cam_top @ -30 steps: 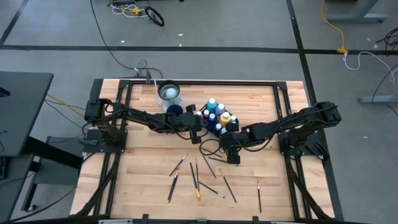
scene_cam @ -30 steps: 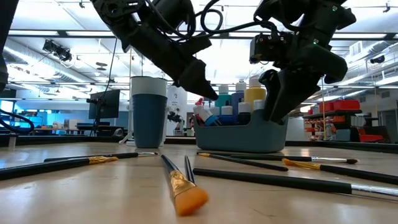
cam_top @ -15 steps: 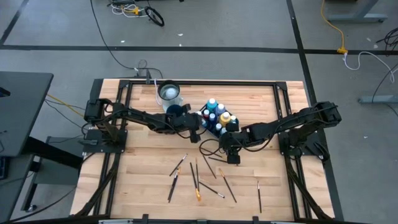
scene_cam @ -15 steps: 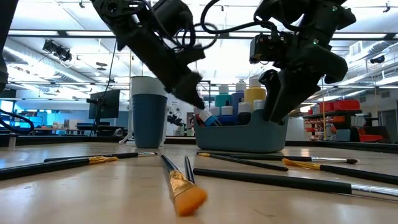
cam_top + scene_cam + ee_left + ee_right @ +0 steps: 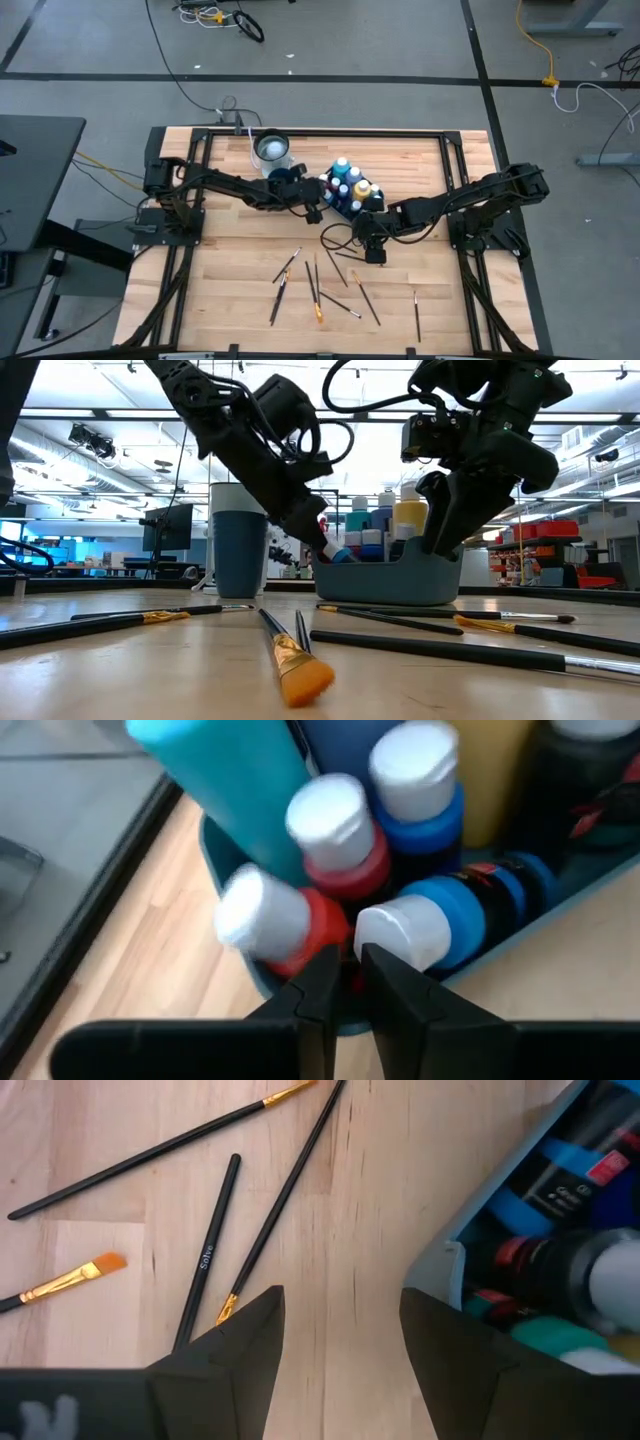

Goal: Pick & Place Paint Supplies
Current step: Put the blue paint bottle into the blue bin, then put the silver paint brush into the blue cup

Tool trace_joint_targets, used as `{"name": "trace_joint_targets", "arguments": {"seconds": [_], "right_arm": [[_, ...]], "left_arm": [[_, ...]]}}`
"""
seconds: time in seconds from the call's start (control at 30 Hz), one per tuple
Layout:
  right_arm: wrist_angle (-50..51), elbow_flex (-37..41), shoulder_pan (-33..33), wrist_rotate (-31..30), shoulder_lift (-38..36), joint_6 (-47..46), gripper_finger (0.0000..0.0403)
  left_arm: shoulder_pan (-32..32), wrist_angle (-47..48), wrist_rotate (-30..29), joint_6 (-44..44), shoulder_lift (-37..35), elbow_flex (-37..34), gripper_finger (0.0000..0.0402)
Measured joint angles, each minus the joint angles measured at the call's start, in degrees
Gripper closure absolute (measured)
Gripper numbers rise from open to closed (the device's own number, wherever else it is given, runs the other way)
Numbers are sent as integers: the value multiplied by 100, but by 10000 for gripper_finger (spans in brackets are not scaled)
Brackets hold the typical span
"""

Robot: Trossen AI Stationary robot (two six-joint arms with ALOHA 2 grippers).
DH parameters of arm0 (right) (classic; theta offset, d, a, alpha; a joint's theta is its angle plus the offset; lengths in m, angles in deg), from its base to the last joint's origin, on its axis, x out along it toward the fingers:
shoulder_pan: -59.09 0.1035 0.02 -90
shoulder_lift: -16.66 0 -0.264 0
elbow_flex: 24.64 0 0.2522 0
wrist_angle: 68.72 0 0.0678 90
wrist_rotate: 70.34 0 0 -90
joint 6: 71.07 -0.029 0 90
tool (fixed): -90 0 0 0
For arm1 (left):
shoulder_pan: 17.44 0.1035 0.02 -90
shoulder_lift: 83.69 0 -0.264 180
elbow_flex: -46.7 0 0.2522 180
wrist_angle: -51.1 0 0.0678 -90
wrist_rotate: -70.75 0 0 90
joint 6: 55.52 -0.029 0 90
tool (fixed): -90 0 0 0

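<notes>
Brushes: about 8 loose brushes (image 5: 316,292) lie scattered across lower centre of the high view, nearest the low camera; none collected yet, by my judgement.
Orange-bristled brush (image 5: 293,666): flat on the wood at bottom centre of the low view, clear of both my arms.
Right gripper (image 5: 376,250): hangs at centre of the high view, just below the teal tray (image 5: 338,210); my fingers (image 5: 238,1350) are spread wide and hold nothing, with 3 dark handles on the wood beyond them, probably placed for a brush pick.
Left gripper (image 5: 316,211): at the tray's left edge; fingers (image 5: 316,1002) nearly touching, only a slit between, nothing visibly held.
Paint bottles (image 5: 336,832): crowded in the tray, pale caps up; the red one leans against the wall, likely just dropped in.
Dark blue cup (image 5: 239,540): upright, left of the tray, in front of the clear pitcher.
</notes>
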Motion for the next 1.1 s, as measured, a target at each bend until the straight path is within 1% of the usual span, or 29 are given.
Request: {"name": "trace_joint_targets", "arguments": {"seconds": [0.27,0.67,0.77,1.0,1.1], "right_arm": [[-18,0,0,-20,-4,40,198],[-58,0,0,-37,-4,62,198],[-67,0,0,-37,-4,94,198],[-198,0,0,-37,-4,132,198],[-431,0,0,-84,-4,249,198]], "left_arm": [[-7,-305,300,-17,-5,-1,348],[-56,-1009,1074,-25,-5,2,348],[-101,-1186,1128,-112,-5,3,348],[-111,-1246,1156,-163,-5,2,348],[-111,-1249,1196,-157,-5,2,348]]}}
